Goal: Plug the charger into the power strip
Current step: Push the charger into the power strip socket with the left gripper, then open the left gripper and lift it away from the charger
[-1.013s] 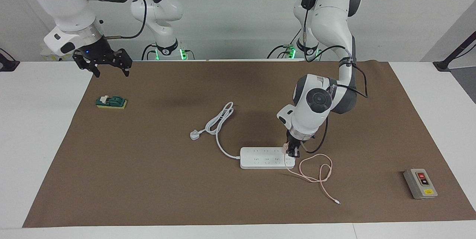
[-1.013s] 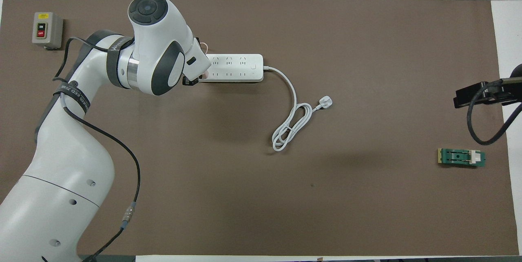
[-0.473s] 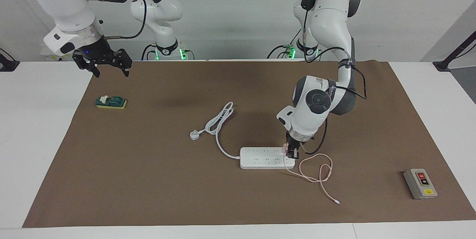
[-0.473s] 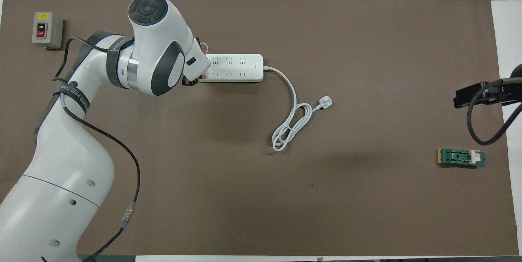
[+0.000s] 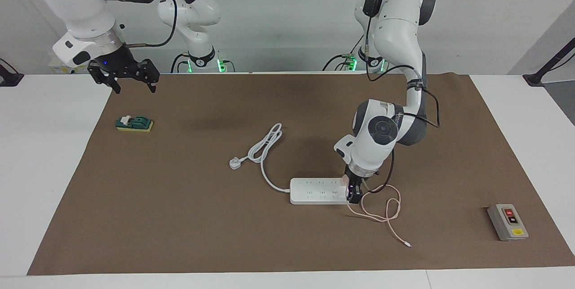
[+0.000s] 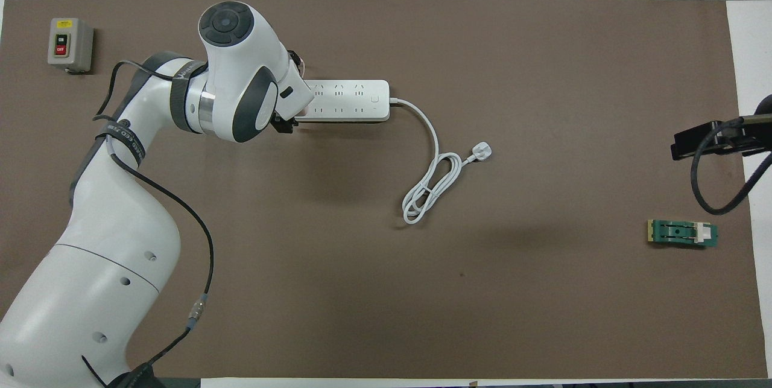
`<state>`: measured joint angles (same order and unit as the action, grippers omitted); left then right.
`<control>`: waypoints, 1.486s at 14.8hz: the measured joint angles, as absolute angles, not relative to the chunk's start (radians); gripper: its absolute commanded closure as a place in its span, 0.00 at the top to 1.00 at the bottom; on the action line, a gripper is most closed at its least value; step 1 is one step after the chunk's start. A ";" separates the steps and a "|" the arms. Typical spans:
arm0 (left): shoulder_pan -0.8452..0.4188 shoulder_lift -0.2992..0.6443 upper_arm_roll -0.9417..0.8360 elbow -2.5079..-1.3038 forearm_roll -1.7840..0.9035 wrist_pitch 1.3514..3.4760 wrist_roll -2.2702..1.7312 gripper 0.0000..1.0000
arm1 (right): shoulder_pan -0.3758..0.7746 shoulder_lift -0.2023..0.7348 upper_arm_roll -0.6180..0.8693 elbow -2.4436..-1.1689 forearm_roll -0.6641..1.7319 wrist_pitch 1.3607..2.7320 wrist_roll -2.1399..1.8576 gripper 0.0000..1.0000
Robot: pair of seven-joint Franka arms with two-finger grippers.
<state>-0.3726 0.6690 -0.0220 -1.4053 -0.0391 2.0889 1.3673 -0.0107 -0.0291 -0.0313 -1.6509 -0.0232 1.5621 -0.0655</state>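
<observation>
The white power strip (image 5: 320,191) lies on the brown mat; it also shows in the overhead view (image 6: 345,100). My left gripper (image 5: 353,191) points straight down at the strip's end toward the left arm's end of the table. It is open around the pale-pink charger (image 5: 345,183), which sits on the strip's top; the arm hides most of the charger from above. The charger's thin pink cable (image 5: 385,210) loops on the mat beside the strip and ends in a small white connector (image 5: 408,245). My right gripper (image 5: 124,78) waits open over the mat's edge near the right arm's base.
The strip's thick white cord and three-pin plug (image 5: 235,162) lie coiled nearer to the robots than the strip. A grey button box (image 5: 507,222) stands toward the left arm's end. A small green part (image 5: 134,123) lies under the right gripper's area.
My left gripper has opened and come down slightly around the charger, which was already on the strip's end. The pink cable shifted slightly. The right arm has not moved.
</observation>
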 measured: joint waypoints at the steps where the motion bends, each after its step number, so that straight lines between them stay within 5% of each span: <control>1: -0.370 0.668 -0.020 -1.403 -0.039 2.089 1.367 1.00 | -0.011 -0.029 -0.031 -1.651 -0.023 1.562 -0.065 1.00; 9: -0.328 0.540 -0.017 -1.413 -0.040 2.005 1.367 1.00 | -0.011 -0.029 -0.031 -1.651 -0.023 1.562 -0.065 1.00; 22: -0.212 0.053 0.016 -1.423 -0.040 1.363 0.820 1.00 | -0.011 -0.029 -0.031 -1.651 -0.023 1.562 -0.065 1.00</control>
